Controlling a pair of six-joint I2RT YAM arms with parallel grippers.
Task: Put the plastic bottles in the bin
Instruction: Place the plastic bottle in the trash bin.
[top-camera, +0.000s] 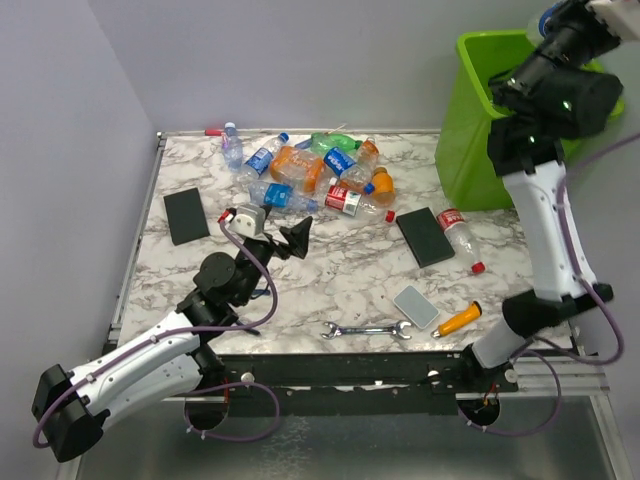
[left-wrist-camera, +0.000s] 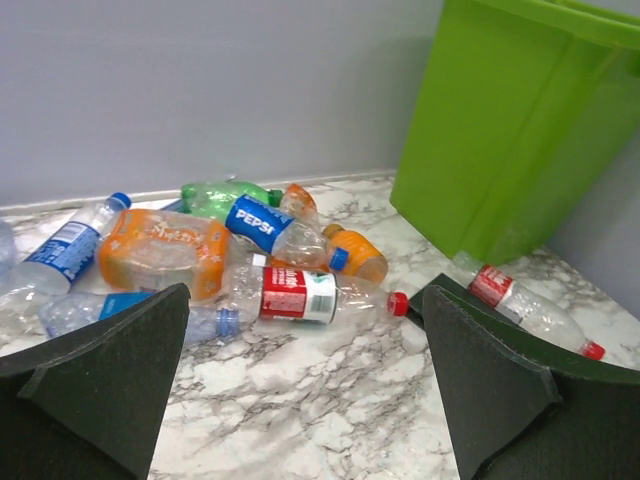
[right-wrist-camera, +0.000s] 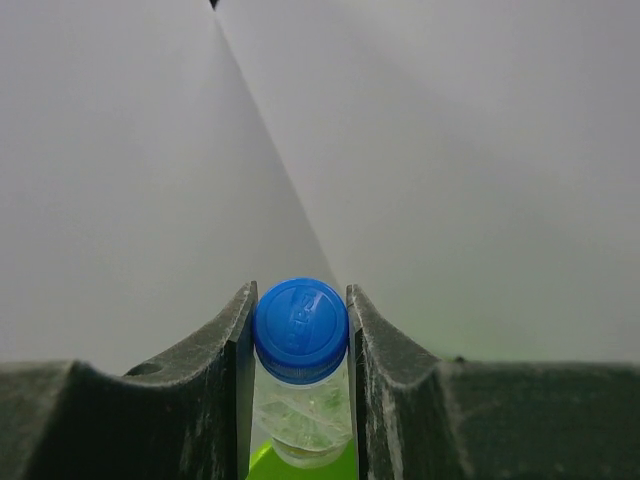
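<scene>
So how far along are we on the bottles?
Done: unconfirmed, the inside of the bin is hidden. In hand: right gripper clamps a blue-capped bottle over the bin; left gripper open, empty. Left: the pile of bottles and a red-capped bottle beside the bin.

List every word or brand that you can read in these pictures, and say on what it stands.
"PEPSI": blue label of a clear bottle.
Too blurred to read: the red label, the orange label, the embossed cap of the blue-capped bottle.
</scene>
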